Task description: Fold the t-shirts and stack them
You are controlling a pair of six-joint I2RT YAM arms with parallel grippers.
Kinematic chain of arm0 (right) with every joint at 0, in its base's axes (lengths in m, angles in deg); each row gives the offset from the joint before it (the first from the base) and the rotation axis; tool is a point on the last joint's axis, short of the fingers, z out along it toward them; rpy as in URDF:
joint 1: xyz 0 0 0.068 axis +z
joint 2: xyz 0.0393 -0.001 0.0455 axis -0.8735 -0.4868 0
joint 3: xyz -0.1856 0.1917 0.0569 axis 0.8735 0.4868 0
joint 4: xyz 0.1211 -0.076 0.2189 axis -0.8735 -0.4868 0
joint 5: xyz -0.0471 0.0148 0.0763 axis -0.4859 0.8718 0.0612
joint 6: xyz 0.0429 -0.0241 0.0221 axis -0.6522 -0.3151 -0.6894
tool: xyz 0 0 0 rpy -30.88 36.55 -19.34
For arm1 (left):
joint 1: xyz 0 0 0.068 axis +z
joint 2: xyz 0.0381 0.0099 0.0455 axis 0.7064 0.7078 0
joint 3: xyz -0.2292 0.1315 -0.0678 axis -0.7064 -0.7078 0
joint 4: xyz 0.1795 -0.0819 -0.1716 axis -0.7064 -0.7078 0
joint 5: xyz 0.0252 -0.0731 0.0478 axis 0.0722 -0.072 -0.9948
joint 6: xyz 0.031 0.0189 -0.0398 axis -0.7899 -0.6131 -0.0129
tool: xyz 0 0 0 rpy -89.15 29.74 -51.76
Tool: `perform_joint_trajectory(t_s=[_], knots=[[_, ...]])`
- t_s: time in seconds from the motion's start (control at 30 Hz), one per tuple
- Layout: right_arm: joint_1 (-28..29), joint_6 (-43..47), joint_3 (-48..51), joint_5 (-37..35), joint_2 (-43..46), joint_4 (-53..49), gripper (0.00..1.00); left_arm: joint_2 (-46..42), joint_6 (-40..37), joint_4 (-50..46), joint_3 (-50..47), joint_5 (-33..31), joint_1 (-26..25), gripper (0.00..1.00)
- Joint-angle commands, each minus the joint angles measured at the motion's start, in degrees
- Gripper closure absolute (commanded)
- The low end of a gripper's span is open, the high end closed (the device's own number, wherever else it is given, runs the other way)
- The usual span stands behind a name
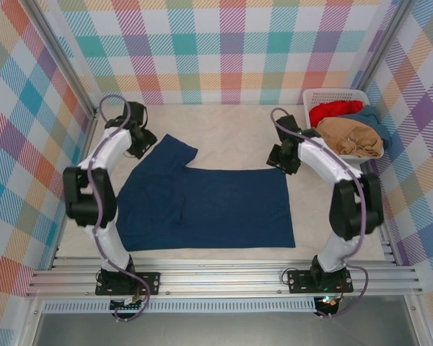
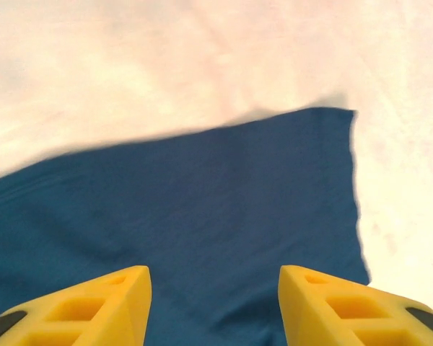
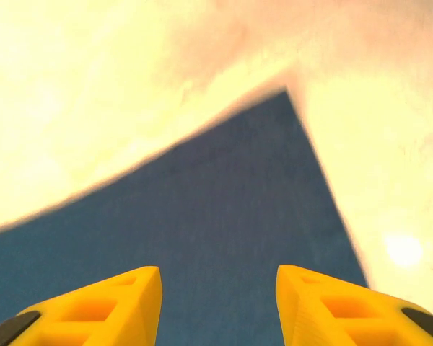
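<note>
A navy blue t-shirt (image 1: 202, 205) lies spread flat on the table, plain side up, one sleeve reaching toward the far left. My left gripper (image 1: 146, 144) hovers open over that sleeve (image 2: 202, 209), yellow fingers (image 2: 108, 303) apart with nothing between them. My right gripper (image 1: 280, 160) is open above the shirt's far right corner (image 3: 274, 144), its fingers (image 3: 332, 303) spread over the cloth. The red t-shirt (image 1: 334, 110), the tan one (image 1: 350, 137) and the teal-blue one (image 1: 374, 119) are piled in the basket.
A white slatted basket (image 1: 332, 94) stands at the far right corner, close behind my right arm. The table (image 1: 231, 137) is covered in cream cloth and is walled by plaid panels. A metal rail (image 1: 224, 277) runs along the near edge.
</note>
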Motion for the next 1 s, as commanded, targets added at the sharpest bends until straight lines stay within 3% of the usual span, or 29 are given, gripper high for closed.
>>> perform_joint_trajectory(t_s=[0.0, 0.17, 0.43, 0.73, 0.87, 0.97], knots=[[0.2, 3.0, -6.0, -8.3, -6.0, -0.8, 0.54, 7.2, -4.8, 4.8, 7.2, 7.5, 1.0, 0.52], [0.0, 0.0, -9.9, -13.3, -12.7, -3.1, 0.48, 15.3, -7.5, 7.2, 16.4, 9.9, 1.2, 0.52], [-1.9, -5.2, -11.8, -11.4, -18.1, -4.0, 0.48, 18.9, -6.9, 8.2, 19.8, 11.1, 0.8, 0.52], [-4.0, -4.4, -9.6, -5.5, -19.7, 2.0, 0.6, 19.1, -7.2, 8.3, 19.3, 12.4, 0.7, 0.52], [-4.1, -4.8, -10.1, -4.6, -20.7, 1.0, 0.71, 18.1, -7.3, 8.4, 18.0, 12.0, 0.5, 0.53], [-4.1, -5.4, -8.6, -4.4, -20.2, 1.7, 0.72, 18.3, -7.4, 7.9, 18.4, 11.1, 0.5, 0.53]])
